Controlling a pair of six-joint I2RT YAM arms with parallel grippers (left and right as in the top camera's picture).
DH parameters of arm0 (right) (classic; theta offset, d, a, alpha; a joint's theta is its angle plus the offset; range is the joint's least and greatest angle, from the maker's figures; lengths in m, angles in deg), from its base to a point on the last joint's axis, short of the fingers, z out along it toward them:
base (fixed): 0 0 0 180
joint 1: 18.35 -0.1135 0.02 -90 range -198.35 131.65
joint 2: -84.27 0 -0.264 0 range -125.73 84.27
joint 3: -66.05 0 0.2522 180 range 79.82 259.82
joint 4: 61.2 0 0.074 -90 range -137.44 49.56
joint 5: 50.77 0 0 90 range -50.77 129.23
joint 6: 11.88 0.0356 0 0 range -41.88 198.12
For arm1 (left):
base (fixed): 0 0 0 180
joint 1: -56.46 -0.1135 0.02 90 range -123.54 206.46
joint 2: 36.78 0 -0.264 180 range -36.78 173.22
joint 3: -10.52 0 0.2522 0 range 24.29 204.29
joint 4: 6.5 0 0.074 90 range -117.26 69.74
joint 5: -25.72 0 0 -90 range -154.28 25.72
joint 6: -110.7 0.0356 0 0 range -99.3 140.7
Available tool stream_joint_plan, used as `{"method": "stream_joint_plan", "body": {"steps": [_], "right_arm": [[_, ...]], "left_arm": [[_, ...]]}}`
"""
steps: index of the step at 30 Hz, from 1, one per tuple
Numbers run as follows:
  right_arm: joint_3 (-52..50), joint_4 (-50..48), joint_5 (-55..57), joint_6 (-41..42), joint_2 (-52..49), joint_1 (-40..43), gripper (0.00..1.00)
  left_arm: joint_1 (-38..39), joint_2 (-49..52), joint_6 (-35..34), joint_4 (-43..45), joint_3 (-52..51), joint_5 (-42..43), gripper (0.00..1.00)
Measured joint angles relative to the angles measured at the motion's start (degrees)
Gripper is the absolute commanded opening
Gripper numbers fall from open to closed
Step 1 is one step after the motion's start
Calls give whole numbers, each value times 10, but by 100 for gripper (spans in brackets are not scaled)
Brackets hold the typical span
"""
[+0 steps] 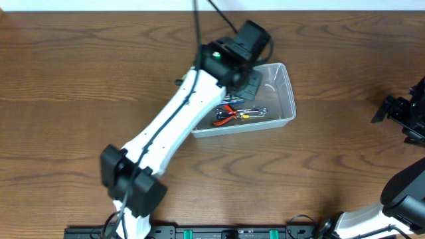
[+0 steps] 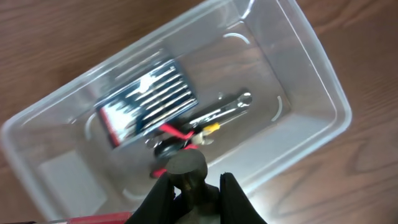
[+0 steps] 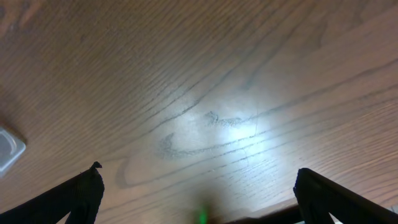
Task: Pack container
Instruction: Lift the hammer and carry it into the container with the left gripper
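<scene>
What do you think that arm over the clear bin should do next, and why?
Probably open up and let go. The left gripper hangs over the container, pinching a dark round-ended object above the pliers, wrench and drill-bit case already inside, so a release should drop it in.

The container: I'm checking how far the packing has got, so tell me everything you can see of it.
The container is a clear plastic rectangular bin with rounded corners and a thick rim, upright and open-topped on the wooden table. Inside lie a dark drill-bit case, a silver wrench and red-handled pliers. The left arm hides part of it from overhead.
</scene>
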Motion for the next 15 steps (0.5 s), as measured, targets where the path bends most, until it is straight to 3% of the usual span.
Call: {"method": "stream_joint_plan", "body": {"steps": [7,15], "right_arm": [[0,2,-2,0,0,0,99],[0,6,-2,0,0,0,99]], "left_arm": [[11,88,6,45,0,-5,6],[11,113,-51,111,0,-5,6]]}}
